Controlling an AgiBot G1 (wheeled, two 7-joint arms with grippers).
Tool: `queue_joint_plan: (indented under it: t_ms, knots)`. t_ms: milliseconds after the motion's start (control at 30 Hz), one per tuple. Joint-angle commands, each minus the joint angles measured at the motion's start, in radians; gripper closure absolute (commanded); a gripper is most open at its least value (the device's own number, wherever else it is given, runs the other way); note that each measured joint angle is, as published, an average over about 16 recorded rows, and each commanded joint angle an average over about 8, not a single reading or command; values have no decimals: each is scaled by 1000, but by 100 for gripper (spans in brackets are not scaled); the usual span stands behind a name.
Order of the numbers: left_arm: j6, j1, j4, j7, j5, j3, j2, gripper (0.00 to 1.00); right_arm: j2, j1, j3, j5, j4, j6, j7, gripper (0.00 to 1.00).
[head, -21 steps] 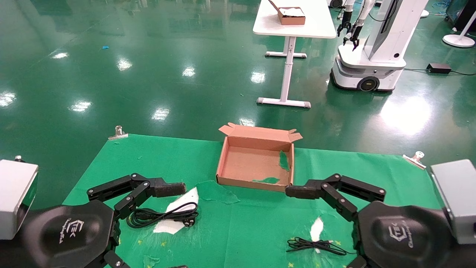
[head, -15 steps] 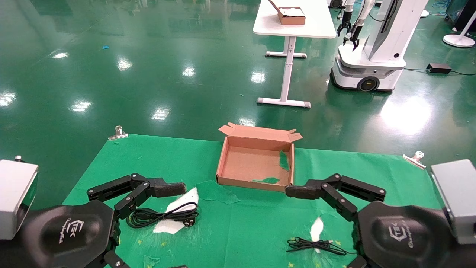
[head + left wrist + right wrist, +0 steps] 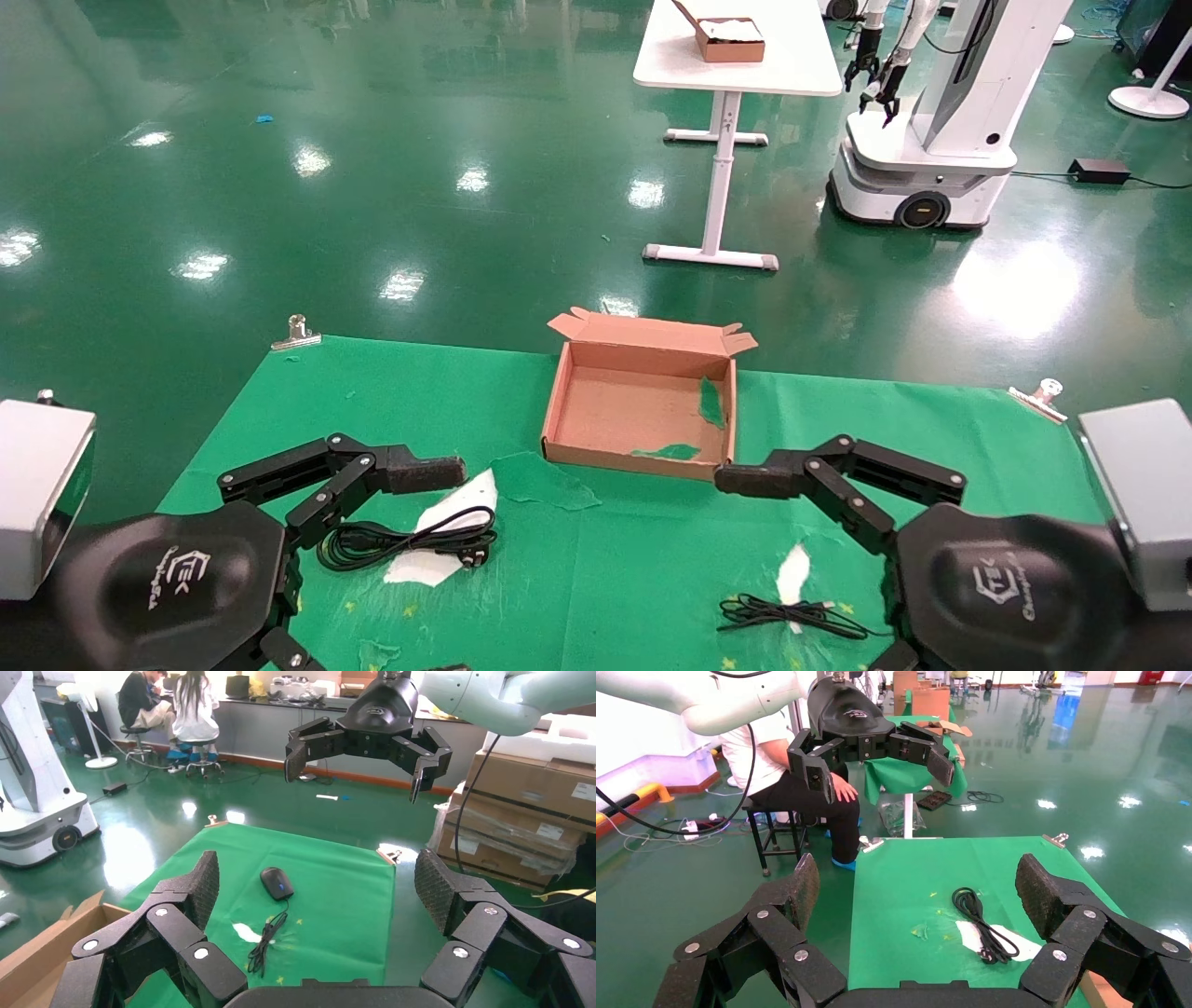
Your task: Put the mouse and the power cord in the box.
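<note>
We see the small black oval mouse (image 3: pixel 277 882) with a blue spot on top only in the left wrist view, lying on the green cloth-covered table (image 3: pixel 652 578); its thin black bundled cable (image 3: pixel 792 615) lies loosely gathered on the cloth in front of the right gripper, beside a white scrap. The thick black coiled power cord (image 3: pixel 405 540) sits on the left part of the table, loops flattened into a long oval, chunky plug (image 3: pixel 473 556) at the end toward the table's middle, partly over a white paper patch (image 3: pixel 442 540). The shallow brown cardboard box (image 3: pixel 568 391) stands at the far middle of the table, open, small flaps out at the far corners, green scraps stuck on its floor and right inner wall; we see nothing else inside. Left gripper (image 3: pixel 414 522) hangs above the near left of the table, just beside the cord, fingers spread wide, holding nothing. Right gripper (image 3: pixel 773 531) hangs over the near right, upper fingertip (image 3: pixel 745 480) close to the box's near right corner, fingers likewise spread, empty. Silver clips (image 3: pixel 296 332) pin the cloth's far corners. Beyond, on the glossy green floor: a white table (image 3: pixel 792 56) carrying a small brown box (image 3: pixel 731 42), and a white wheeled robot (image 3: pixel 931 140).
</note>
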Motion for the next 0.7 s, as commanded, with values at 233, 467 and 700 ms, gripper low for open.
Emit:
queue_joint_plan:
  t_ms: [233,467,700]
  knots:
    - [4,-8,-5,-17,55,29,-5,0,8,1,-11,-44,9,6,-13,0]
    - [31,-162,-16,-145,411,194,29,0,32,37,-74,-294,49,83,-25,0]
    - [28,-351,99,-227,770,349,159,0,6,122,-160,-557,65,141,23,0]
